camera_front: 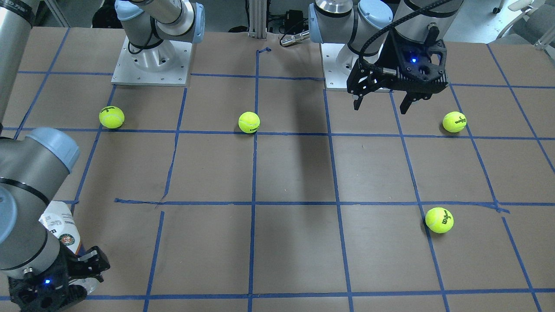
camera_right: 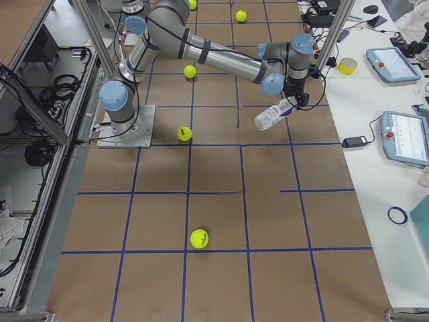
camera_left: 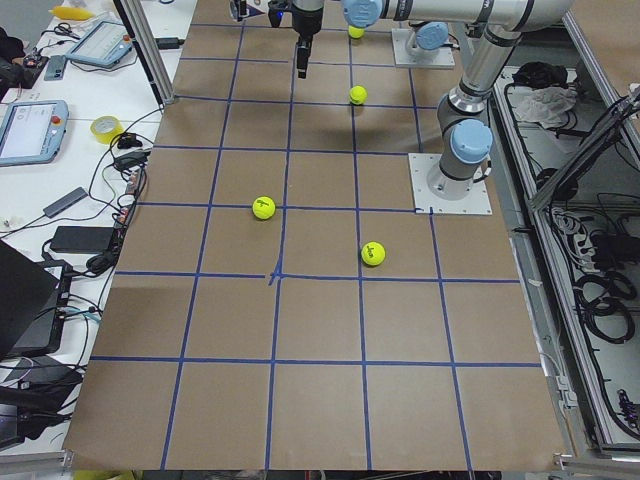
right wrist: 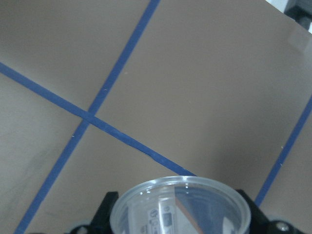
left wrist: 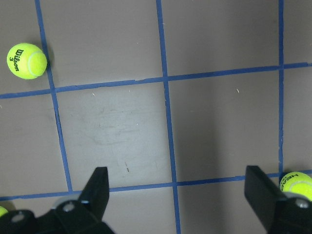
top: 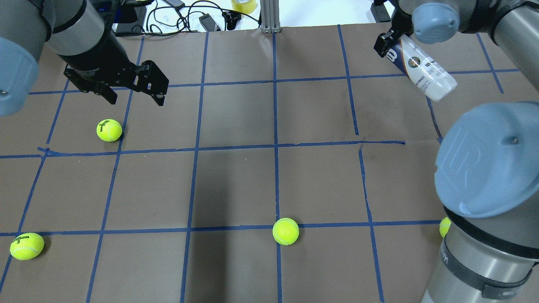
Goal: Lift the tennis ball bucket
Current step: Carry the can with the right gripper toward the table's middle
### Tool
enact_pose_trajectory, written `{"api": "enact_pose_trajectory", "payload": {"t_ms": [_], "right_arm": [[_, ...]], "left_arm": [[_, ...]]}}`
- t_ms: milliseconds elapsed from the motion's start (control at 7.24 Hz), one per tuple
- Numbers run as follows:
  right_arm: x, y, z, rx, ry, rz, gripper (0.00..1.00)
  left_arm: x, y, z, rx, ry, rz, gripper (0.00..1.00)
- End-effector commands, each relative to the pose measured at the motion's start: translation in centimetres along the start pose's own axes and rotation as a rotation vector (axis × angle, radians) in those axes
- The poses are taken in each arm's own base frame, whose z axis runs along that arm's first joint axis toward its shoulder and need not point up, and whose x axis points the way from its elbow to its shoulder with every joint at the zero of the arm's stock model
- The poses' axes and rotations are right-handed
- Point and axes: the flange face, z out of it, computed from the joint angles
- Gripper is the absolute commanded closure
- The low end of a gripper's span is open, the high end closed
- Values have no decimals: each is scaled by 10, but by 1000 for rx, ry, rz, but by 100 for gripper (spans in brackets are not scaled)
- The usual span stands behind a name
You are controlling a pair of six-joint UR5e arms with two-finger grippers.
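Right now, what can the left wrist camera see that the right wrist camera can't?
Only the left wrist camera shows tennis balls on the table: one at the far left and another near the bottom right corner. It also shows the left tool, open and empty.

Only the right wrist camera shows the clear tennis ball bucket. Its round end points at the camera and the right tool grips it on both sides. No balls show there.

Both show the brown table and its blue tape lines.
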Motion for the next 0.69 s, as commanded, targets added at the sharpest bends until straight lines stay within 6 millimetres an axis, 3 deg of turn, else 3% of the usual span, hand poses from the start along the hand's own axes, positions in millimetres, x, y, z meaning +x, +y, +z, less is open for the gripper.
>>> {"api": "enact_pose_trajectory", "payload": {"t_ms": [0, 276, 553], "right_arm": [[-51, -27, -4, 18, -11, -182, 100], [-112, -55, -9, 71, -35, -477, 100], [-150, -68, -9, 71, -35, -644, 100]], "left_arm": [[-1, 0, 0, 0, 0, -1, 0], [-1, 0, 0, 0, -2, -1, 0], [-1, 1, -1, 0, -3, -1, 0]]}}
